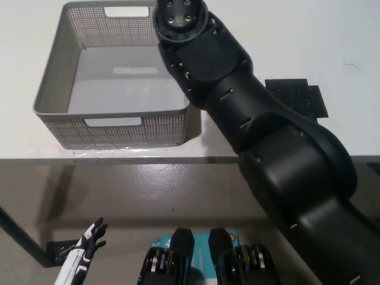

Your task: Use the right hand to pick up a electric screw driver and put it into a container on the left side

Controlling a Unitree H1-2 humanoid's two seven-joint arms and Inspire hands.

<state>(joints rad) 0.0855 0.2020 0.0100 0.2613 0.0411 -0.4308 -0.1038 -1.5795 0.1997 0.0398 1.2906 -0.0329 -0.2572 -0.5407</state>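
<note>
No electric screwdriver can be made out. The grey mesh container [89, 113] sits on the white desk [332, 47], its visible floor bare. The black right arm [237, 113] crosses its right rim; whether that hand is closed cannot be told. A black mat [297, 98] lies right. The white left hand [83, 252] rests low, fingers spread.
</note>
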